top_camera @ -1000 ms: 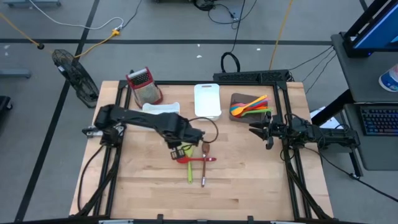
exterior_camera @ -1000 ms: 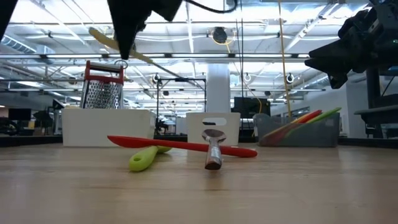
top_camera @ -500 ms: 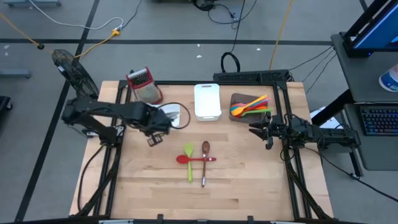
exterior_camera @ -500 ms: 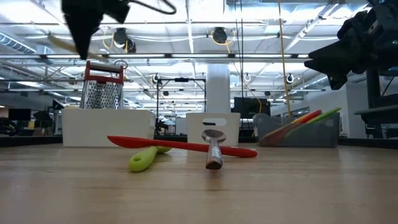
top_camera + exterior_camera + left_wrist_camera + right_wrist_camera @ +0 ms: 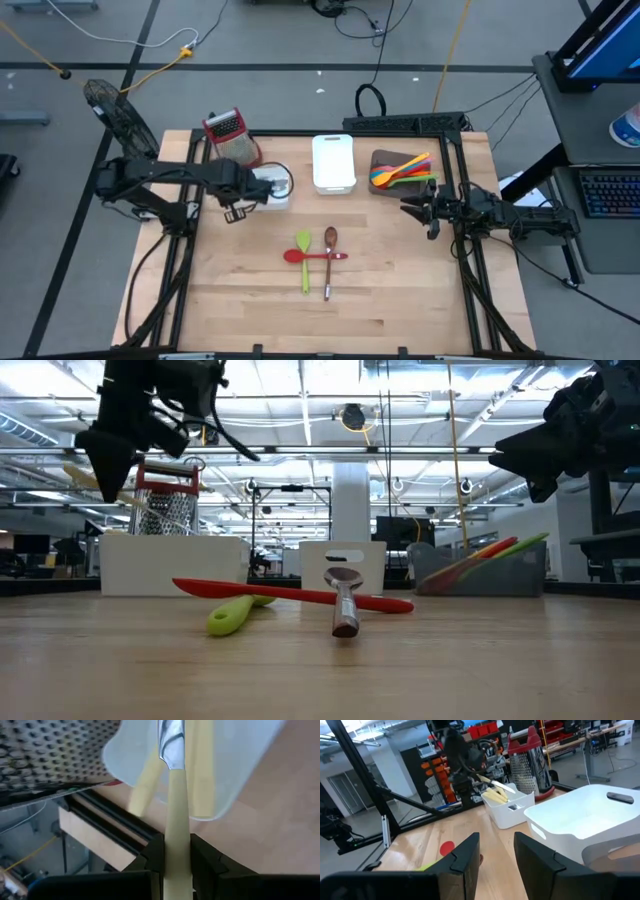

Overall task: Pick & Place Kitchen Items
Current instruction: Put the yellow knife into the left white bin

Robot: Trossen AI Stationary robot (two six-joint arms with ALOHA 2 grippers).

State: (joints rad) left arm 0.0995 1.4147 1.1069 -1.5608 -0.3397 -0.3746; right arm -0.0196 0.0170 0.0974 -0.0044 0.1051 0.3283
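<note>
My left gripper (image 5: 250, 197) hangs over the small white tray (image 5: 276, 195) at the table's far left, shut on a cream-handled utensil with a metal end (image 5: 171, 740). Cream sticks (image 5: 202, 770) lie in that tray (image 5: 512, 810). A red spatula (image 5: 315, 256), a green spoon (image 5: 304, 262) and a brown-handled spoon (image 5: 329, 262) lie crossed on the table's middle. Bright utensils (image 5: 402, 168) fill the brown tray (image 5: 381, 187) at the far right. My right gripper (image 5: 495, 852) waits open at the right edge, touching nothing. My left gripper pinches the utensil's cream handle (image 5: 176, 855) between its two fingers. The fingers come steeply from above and lie across the handle. The utensil is lifted clear, tilted, its metal end over the small white tray.
A red-topped metal grater (image 5: 232, 135) stands just beyond the small tray. A larger white tray (image 5: 333, 160) sits at the far middle. Black frame rails (image 5: 185, 250) run along the table's left and right sides. Bare wood lies toward the near edge.
My left gripper has carried the cream-handled utensil from above the crossed utensils at the middle toward the table's far left, sinking a little and tipping steeper, and now hangs over the small white tray. It stays shut on the utensil.
</note>
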